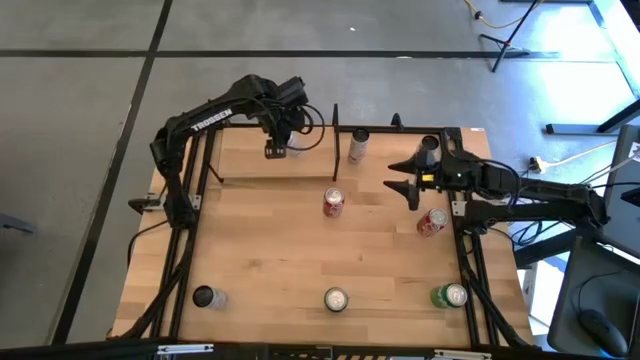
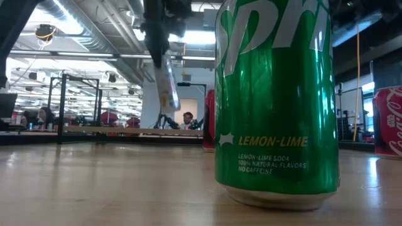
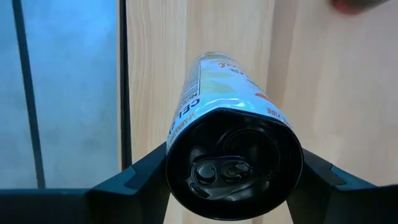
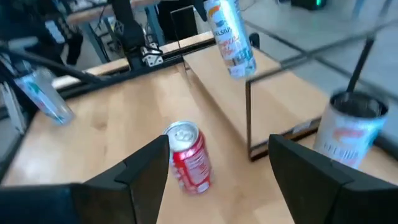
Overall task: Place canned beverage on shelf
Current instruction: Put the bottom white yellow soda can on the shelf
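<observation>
My left gripper is over the right half of the shelf, shut on a slim white Celsius can. The can also shows in the low view and in the right wrist view. A second white can stands upright on the table just right of the shelf's black end post. My right gripper is open and empty at the table's right, well to the right of the shelf. A red can stands on the table some way beyond its fingers. My left gripper pinches the white can by its black top end, one finger on each opposite side. The fingers come from above, pointing down. The can hangs below them, slightly tilted, its lower end clear above the shelf's wood.
Two red cans stand on the table's middle and right. A green Sprite can, a silver-topped can and a dark-topped can stand along the near edge. Bare wood lies at the table's left and middle.
</observation>
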